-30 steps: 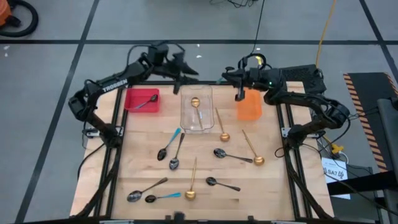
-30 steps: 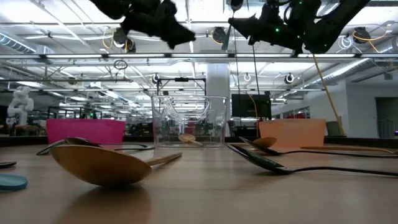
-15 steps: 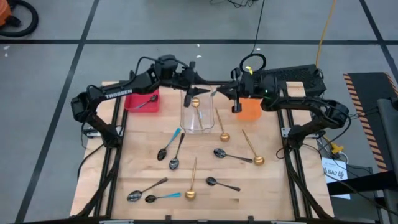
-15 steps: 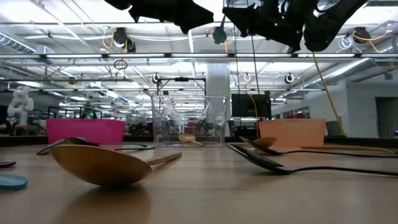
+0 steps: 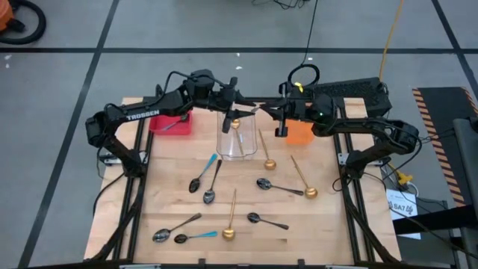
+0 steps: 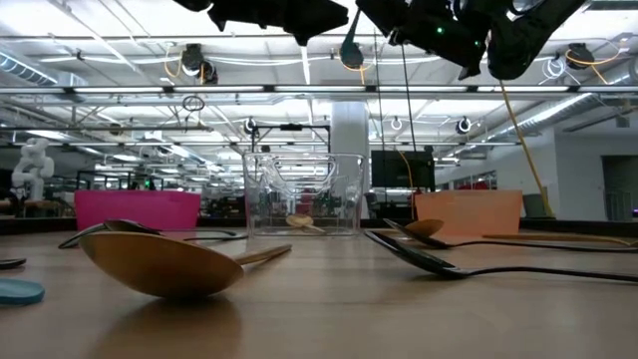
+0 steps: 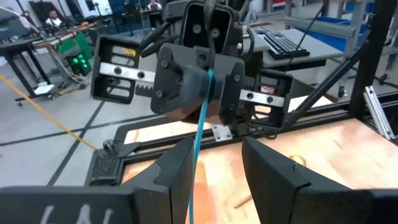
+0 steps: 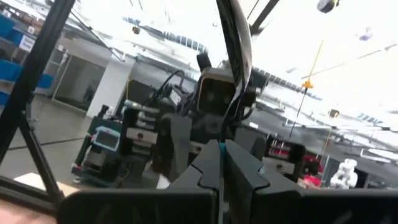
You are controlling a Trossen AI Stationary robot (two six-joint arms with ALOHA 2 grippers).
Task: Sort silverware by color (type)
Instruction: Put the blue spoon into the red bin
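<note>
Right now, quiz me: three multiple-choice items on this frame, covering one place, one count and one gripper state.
1. Which container holds a gold spoon?
A. pink bin
B. orange bin
C. clear container

2. How many gold spoons lie loose on the table, outside any container?
A. three
B. one
C. five

3. What is the right gripper doing?
A. open and empty
B. shut on a blue-handled spoon
C. shut on a gold spoon

Answers:
1 C: the high view shows the gold spoon inside the clear container at the far centre.
2 A: three gold spoons lie on the bare table.
3 B: in the left wrist view the right gripper clamps the blue-handled spoon, whose handle runs between the open fingers of the left gripper.
</note>
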